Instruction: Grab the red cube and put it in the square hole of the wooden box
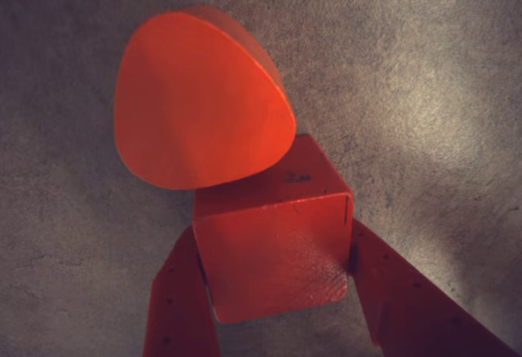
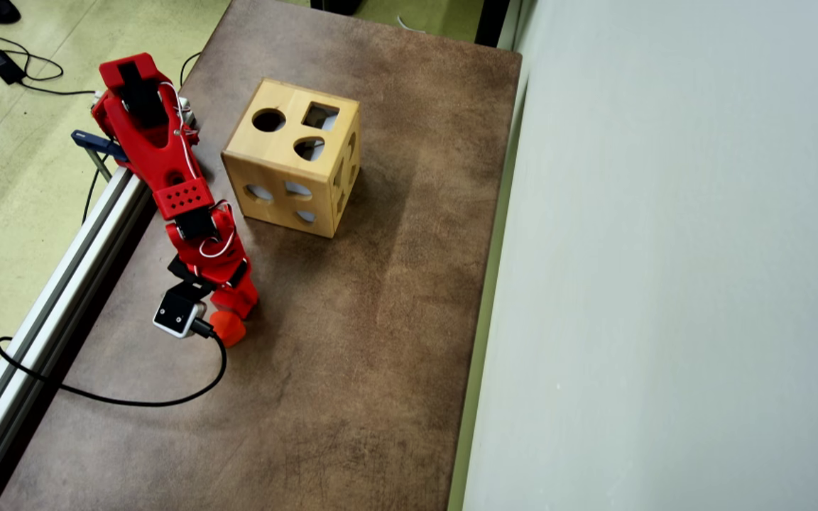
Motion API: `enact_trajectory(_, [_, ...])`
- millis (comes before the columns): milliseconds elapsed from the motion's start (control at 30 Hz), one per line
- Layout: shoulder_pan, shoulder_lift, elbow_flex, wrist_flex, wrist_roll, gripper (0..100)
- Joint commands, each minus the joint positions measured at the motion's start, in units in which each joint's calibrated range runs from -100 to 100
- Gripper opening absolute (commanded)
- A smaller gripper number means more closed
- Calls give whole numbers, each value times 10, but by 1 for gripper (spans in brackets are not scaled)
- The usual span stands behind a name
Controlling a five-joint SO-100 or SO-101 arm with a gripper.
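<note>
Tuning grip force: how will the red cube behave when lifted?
The red cube looks rigid, so it shouldn't deform. Flat faces sit between the tool fingers, so roll seems unlikely. The heart block lies flat beside it and shouldn't topple.

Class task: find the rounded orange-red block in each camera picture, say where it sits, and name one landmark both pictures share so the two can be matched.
Wrist view: the rounded orange-red block fills the upper left, touching the red cube between the gripper fingers.
Overhead view: the block lies left of centre on the brown table, at the arm's tip, below the wooden box.
Shared landmark: the mottled brown tabletop.
</note>
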Motion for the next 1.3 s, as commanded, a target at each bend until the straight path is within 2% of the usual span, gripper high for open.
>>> enact_trajectory(0, [-6, -40, -18, 4, -3, 3])
enact_trajectory(133, [-6, -93, -17, 26, -4, 4])
enact_trajectory(367, [-8, -176, -25, 146, -5, 4])
enact_trajectory(600, [-10, -309, -25, 157, -6, 4])
enact_trajectory(767, [-44, -373, -25, 172, -53, 4])
enact_trajectory(933, [-111, -407, -37, 245, -84, 4])
enact_trajectory(1267, [-236, -400, -273, 405, -140, 4])
